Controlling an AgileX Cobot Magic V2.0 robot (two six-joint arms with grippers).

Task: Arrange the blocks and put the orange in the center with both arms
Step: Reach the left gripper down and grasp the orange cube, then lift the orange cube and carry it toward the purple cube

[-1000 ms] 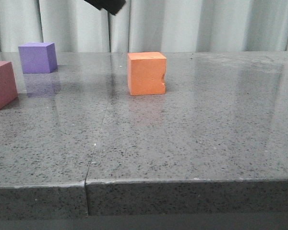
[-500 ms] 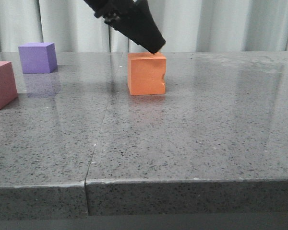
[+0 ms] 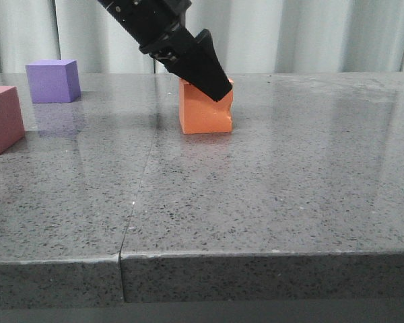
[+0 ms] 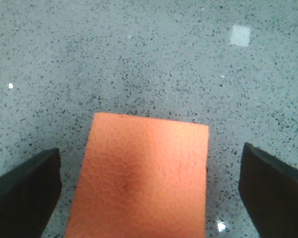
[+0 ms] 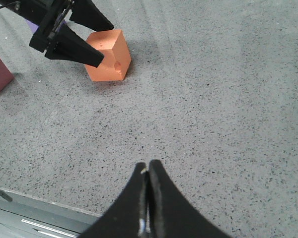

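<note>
Over the matte orange foam cube [image 4: 141, 178], mid-table at twelve o'clock, my left gripper [image 3: 212, 84] hangs with jaws spread on either side (ready to close). My right gripper [image 5: 148, 171], pressed closed and empty, waits apart.

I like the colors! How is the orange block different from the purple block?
The orange block has a small notch in one edge; the purple block shows none. The orange block sits between the open fingers of the left gripper; the purple block stands alone, farther back on the left of the table. Both are matte cubes of similar size, resting flat.
</note>
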